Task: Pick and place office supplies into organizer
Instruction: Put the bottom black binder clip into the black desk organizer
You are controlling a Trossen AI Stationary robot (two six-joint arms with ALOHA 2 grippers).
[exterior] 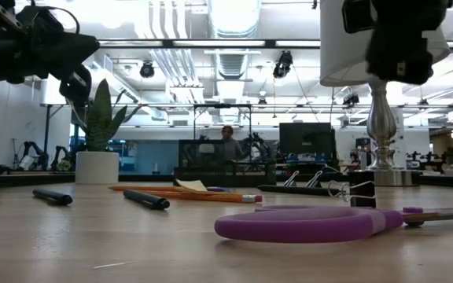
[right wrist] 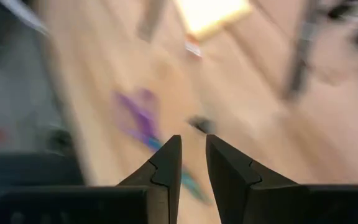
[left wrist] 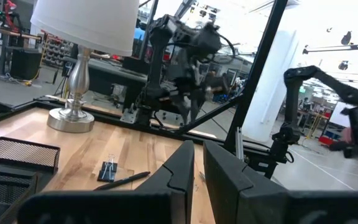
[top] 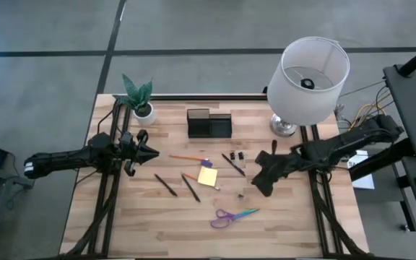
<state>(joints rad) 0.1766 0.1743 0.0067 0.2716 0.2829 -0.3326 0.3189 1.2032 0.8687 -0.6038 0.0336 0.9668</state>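
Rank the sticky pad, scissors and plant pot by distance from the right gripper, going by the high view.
From the right gripper:
1. Scissors, near the front edge.
2. Sticky pad, just toward the table's middle; only slightly farther than the scissors.
3. Plant pot, far back-left corner.

Bright, even overhead light is filling the workspace.
Ceiling strip lights (exterior: 234, 16) are glaring white in the low view; the right wrist picture is smearing with motion blur, and the scissors (exterior: 305, 224) are lying soft-focused up close.
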